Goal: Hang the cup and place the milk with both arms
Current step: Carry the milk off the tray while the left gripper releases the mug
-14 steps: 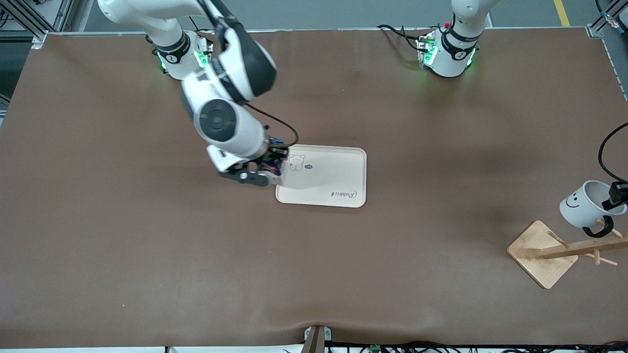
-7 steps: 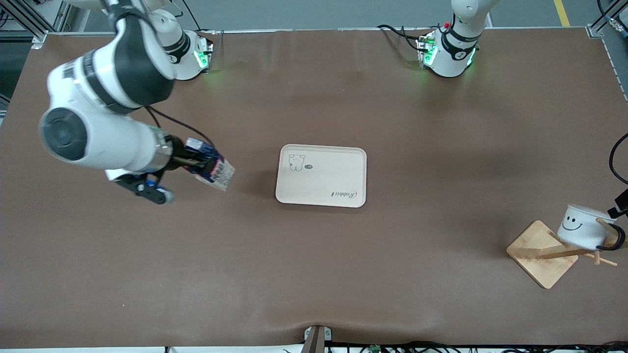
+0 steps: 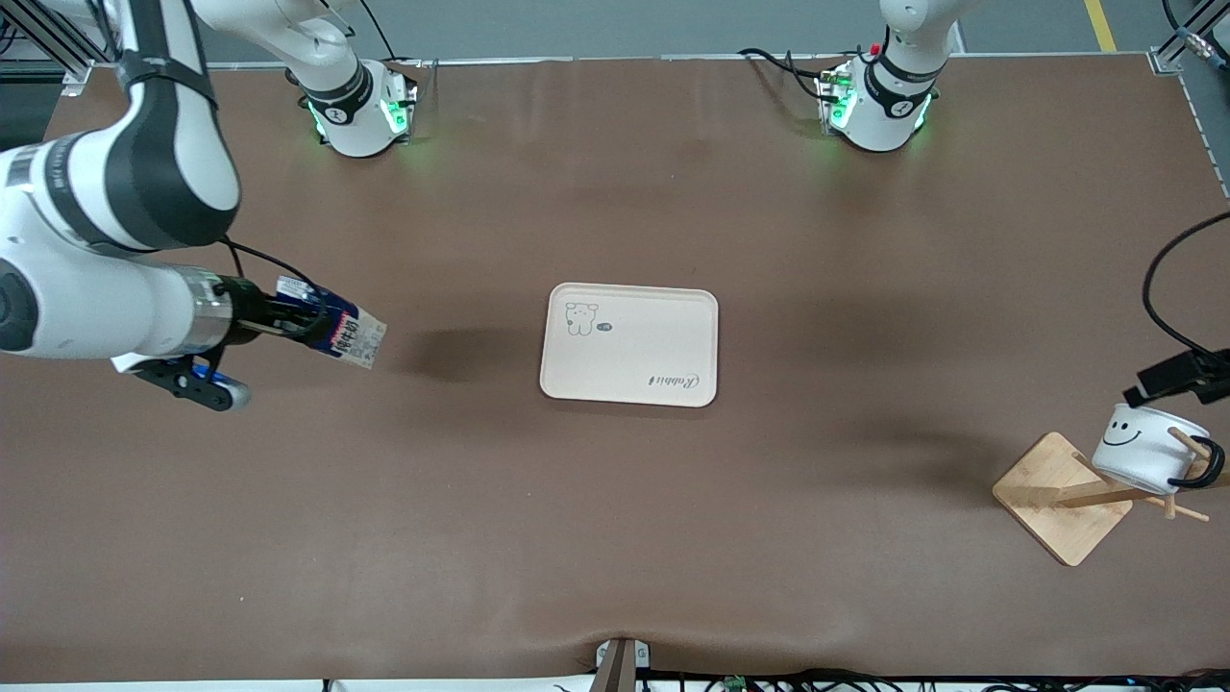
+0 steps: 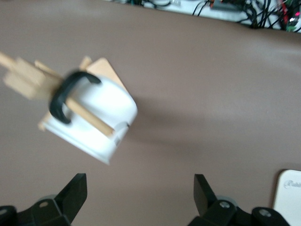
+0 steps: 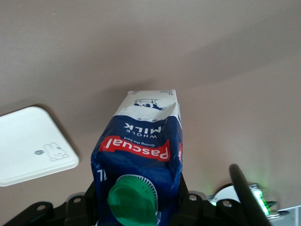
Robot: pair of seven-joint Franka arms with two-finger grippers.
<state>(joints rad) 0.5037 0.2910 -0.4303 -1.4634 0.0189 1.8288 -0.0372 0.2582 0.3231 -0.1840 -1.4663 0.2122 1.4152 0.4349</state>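
Observation:
The white smiley cup [image 3: 1145, 448] hangs by its black handle on a peg of the wooden rack [image 3: 1062, 498] at the left arm's end of the table. My left gripper [image 3: 1168, 377] hovers just above it, open and apart from it. In the left wrist view the cup [image 4: 96, 120] hangs on the peg, with nothing in my left gripper [image 4: 139, 194]. My right gripper [image 3: 288, 321] is shut on the dark blue milk [image 3: 336, 330], held tilted in the air over bare table toward the right arm's end. In the right wrist view the milk [image 5: 141, 146] shows its green cap [image 5: 133, 201].
A cream tray [image 3: 629, 384] with a rabbit drawing lies mid-table, nothing on it; its corners show in the right wrist view [image 5: 28, 155] and the left wrist view [image 4: 289, 197]. Both arm bases stand along the table edge farthest from the front camera.
My right arm swung away from the tray toward its own end of the table, carrying the milk. My left gripper opened, let go of the cup on the rack peg and rose off it.

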